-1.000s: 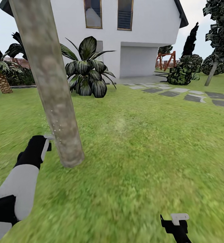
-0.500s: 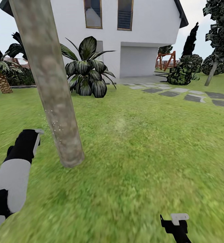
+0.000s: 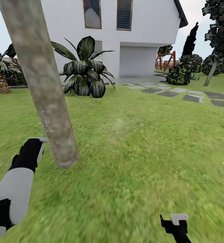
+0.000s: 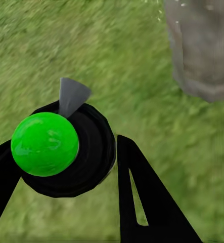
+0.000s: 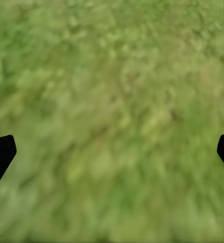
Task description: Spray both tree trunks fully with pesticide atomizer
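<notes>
Atomizer (image 4: pixel 58 152) clamped in left gripper (image 4: pixel 66 167), nozzle just beside tree trunk (image 3: pixel 44 87). Right gripper (image 5: pixel 112 152) spread wide over grass (image 3: pixel 142 141).

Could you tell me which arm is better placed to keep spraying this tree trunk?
Left: its tool holds the atomizer beside the trunk; the right tool hangs open over grass.
</notes>
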